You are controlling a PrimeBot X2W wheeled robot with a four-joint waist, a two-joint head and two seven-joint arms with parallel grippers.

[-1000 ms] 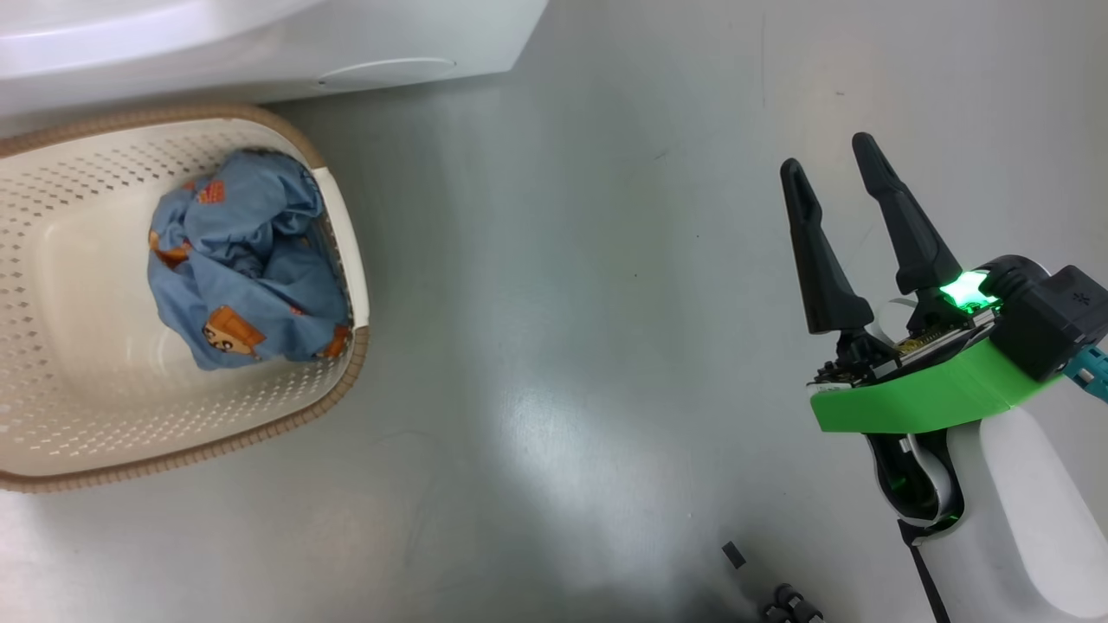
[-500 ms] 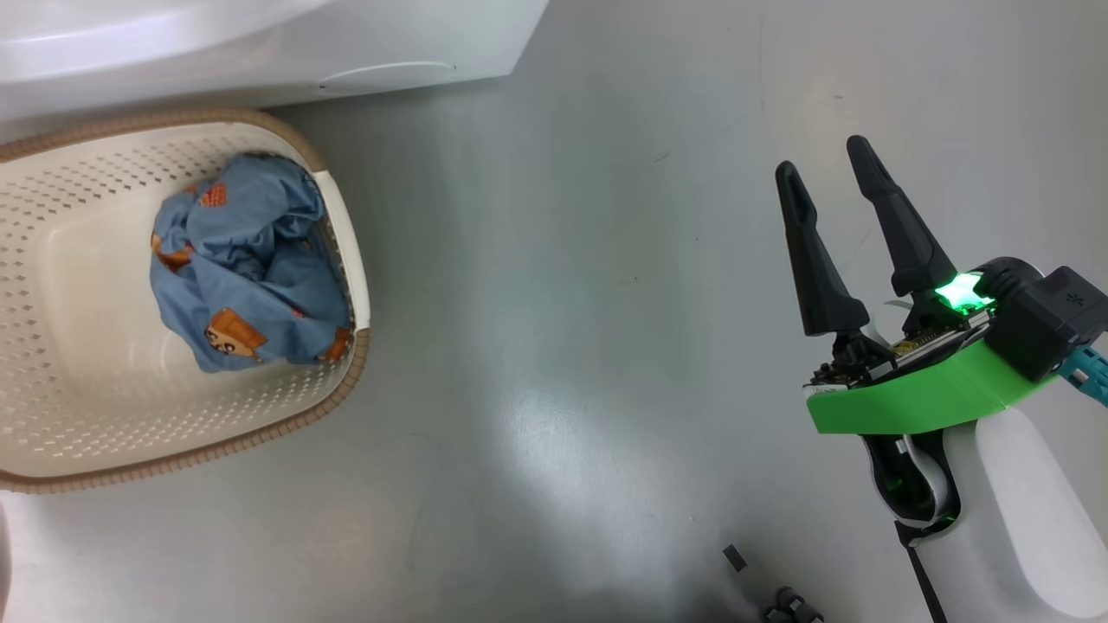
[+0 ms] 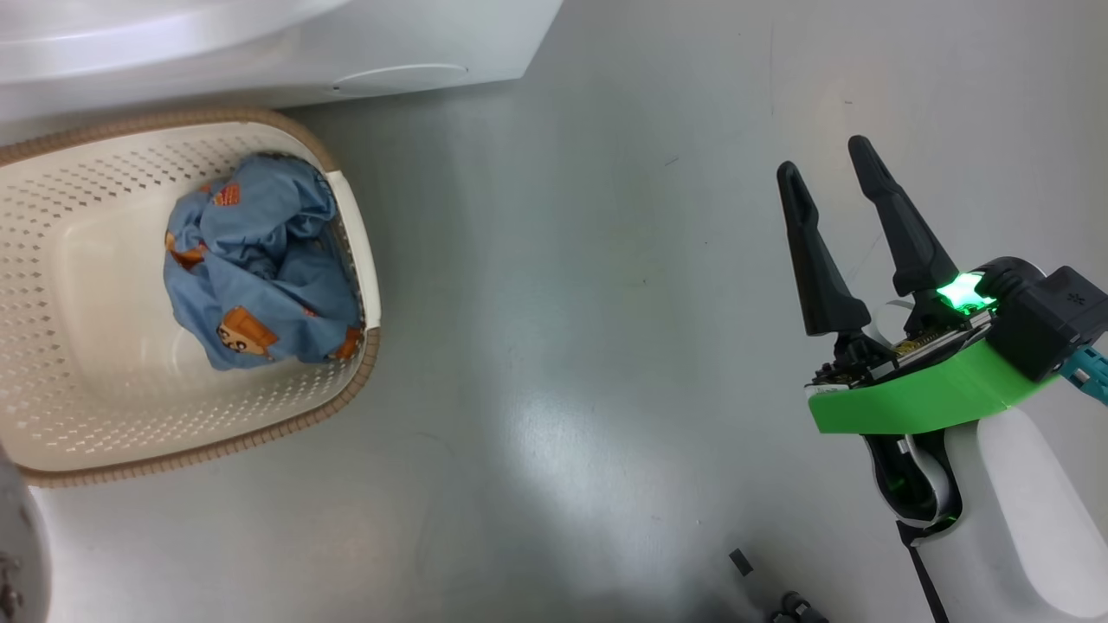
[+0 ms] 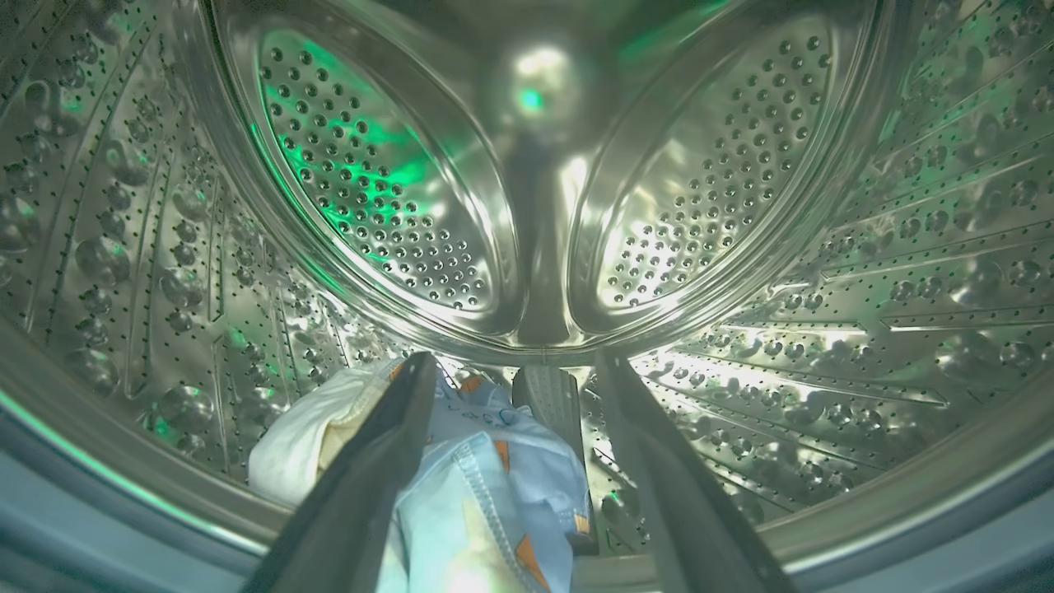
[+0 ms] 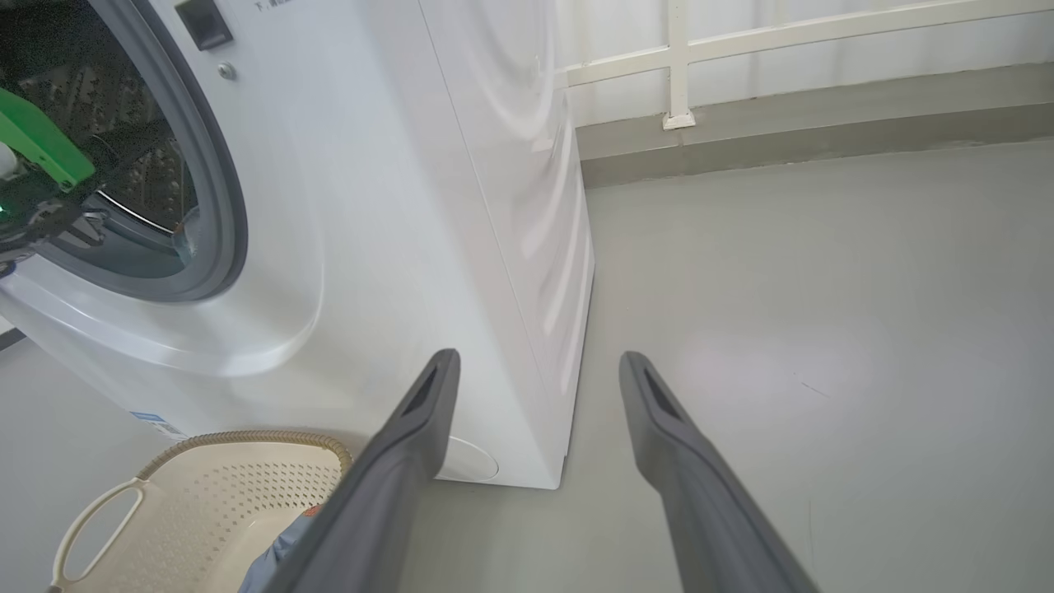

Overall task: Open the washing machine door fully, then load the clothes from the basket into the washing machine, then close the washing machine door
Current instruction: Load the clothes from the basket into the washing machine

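Items as I see them from the operator's station:

1. Big white front-loading washing machine [image 5: 370, 206]: I see the opening ringed by a grey-blue rubber gasket [image 5: 224, 206], with the perforated steel drum [image 4: 741, 165] behind it. The round filter cap [image 3: 398, 76] sits low on the front.
2. Left gripper [image 4: 515, 362]: inside the drum, fingers spread wide and holding nothing.
3. Pale white and light blue soft garment [image 4: 486, 469]: I find it on the drum floor, lying under and between the left fingers.
4. Small cream perforated plastic basket with a brown woven-look rim [image 3: 216, 446]: on the grey floor [image 3: 563, 346], just in front of the machine.
5. Blue garment with orange cartoon prints [image 3: 260, 268]: crumpled inside the basket against its right wall.
6. Right gripper [image 3: 824, 157]: I see it over bare floor well right of the basket, fingers wide and empty.
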